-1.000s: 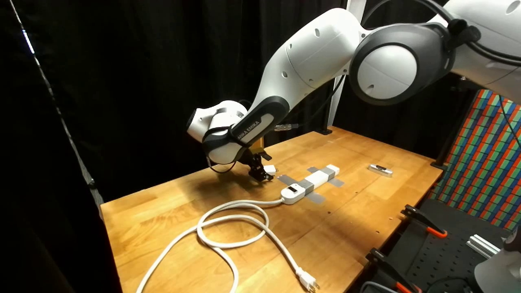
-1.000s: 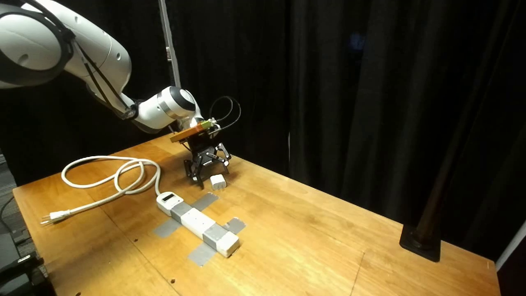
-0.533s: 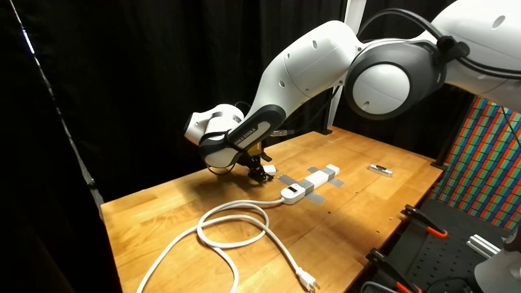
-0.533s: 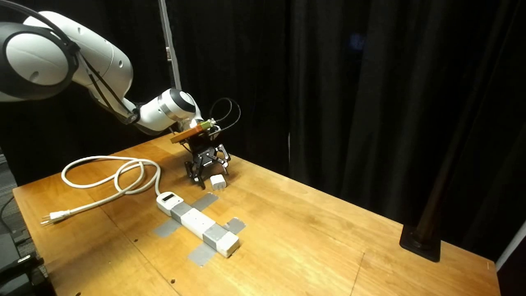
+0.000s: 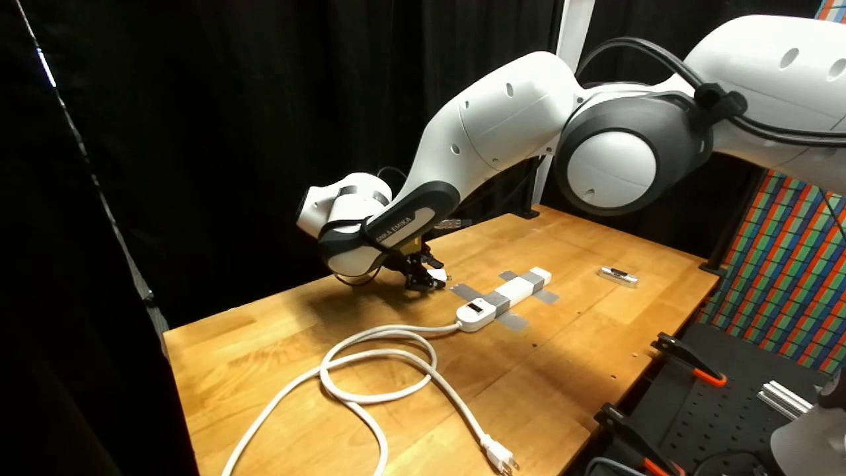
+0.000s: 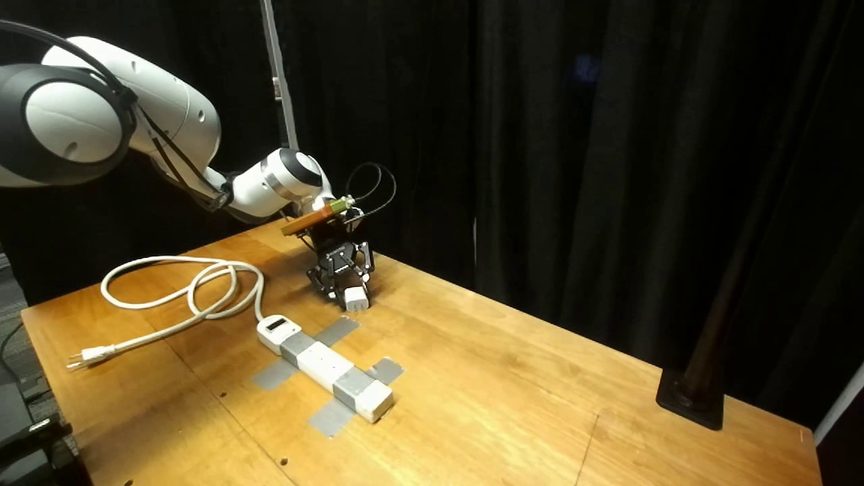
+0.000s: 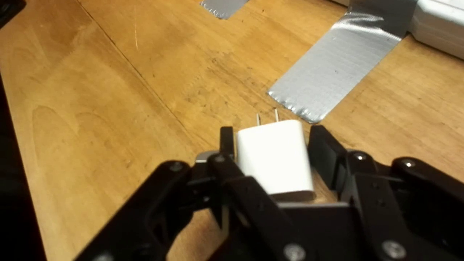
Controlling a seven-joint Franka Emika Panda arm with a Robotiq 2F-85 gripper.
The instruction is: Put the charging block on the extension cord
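Observation:
The charging block [image 7: 273,157] is a small white cube lying on the wooden table, its two metal prongs [image 7: 277,115] pointing away from my palm. My gripper [image 7: 271,143] is down at table height, with one black finger on each side of the block. In the wrist view a thin gap shows along both sides, so the jaws stand around it, part-way open. In both exterior views the block [image 6: 356,298] [image 5: 437,274] sits between the fingertips. The extension cord's socket strip [image 6: 325,363] lies nearby, and its white cable [image 5: 377,398] loops over the table.
Grey tape [image 7: 337,69] holds the strip to the table, one piece ending close to the block's prongs. A small silver object with a dark top [image 5: 618,276] lies beyond the strip. Clamps [image 5: 687,357] grip the table edge. A black post base [image 6: 690,401] stands at a corner.
My fingers have come closer together around the charging block, from wide to narrow. The block has shifted very slightly. The arm's elbow has sunk lower; the cord has not moved.

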